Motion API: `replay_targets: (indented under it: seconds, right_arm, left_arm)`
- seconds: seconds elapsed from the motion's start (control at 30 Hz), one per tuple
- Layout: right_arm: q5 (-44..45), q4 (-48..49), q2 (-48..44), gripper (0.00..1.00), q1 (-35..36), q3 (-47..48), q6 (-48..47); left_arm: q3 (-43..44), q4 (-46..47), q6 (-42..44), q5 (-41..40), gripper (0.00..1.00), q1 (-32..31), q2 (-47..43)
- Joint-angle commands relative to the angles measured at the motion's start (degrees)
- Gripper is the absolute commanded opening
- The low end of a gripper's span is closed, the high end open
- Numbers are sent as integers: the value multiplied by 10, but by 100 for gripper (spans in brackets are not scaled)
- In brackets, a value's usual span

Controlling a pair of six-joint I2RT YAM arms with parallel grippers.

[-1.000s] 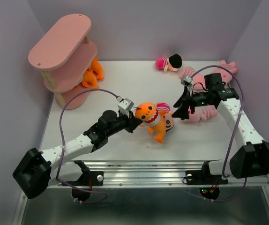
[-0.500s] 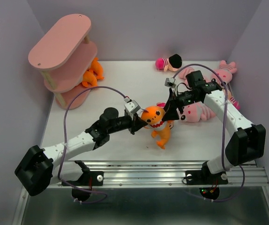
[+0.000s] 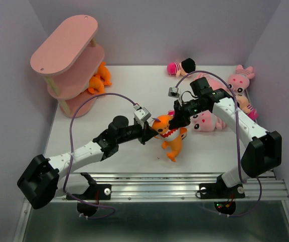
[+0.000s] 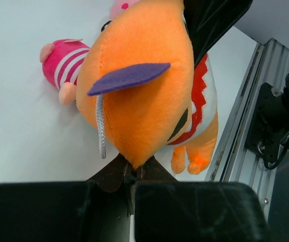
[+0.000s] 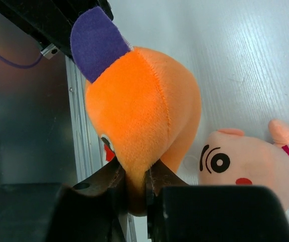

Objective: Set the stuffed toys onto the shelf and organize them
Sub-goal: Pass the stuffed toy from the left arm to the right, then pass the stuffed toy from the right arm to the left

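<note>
One pink shelf stands at the far left corner of the bench. There are three orange sharks: one orange shark over the middle of the bench, another shark and a third shark against the shelf. There is one black-haired doll at the far edge, and a piglet mid-bench. The pink animals lie heaped by the right edge: at least three, exact count unclear
</note>
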Motion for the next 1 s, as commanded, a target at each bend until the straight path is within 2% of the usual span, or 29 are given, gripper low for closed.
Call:
replay_targets:
  seconds: [0.0,0.07,0.1,0.13,0.17,0.27,0.3,0.43,0.53,0.8,0.97]
  right_arm:
    - [-1,26,-9,2,12,12,14]
    - [4,32,-17,1,12,1,18]
    - [11,37,-19,1,12,-1,24]
    - [13,38,-19,1,12,-2,25]
    - [18,40,-18,1,12,0,29]
    - [29,45,-14,1,12,5,40]
    - [33,53,-12,1,12,9,52]
    - [68,81,-5,1,12,20,96]
    - [112,93,3,1,12,44,133]
    - [188,158,13,1,-4,77,247]
    - [200,179,45,1,-16,113,340]
  left_arm:
    - [-1,59,-23,-45,11,-5,-39]
    - [-22,59,-32,-87,28,-5,-72]
    - [-31,59,-36,-102,44,-5,-84]
    - [-47,59,-38,-130,51,-5,-114]
    - [-54,55,-39,-143,66,-5,-130]
    - [-79,37,-37,-191,88,-5,-199]
    - [-84,30,-36,-214,99,-5,-231]
    - [-103,-17,-45,-250,99,-5,-295]
    - [-101,-42,-58,-245,99,-5,-312]
    - [-77,-51,-57,-228,94,-9,-256]
    - [-55,5,25,-234,91,-38,-199]
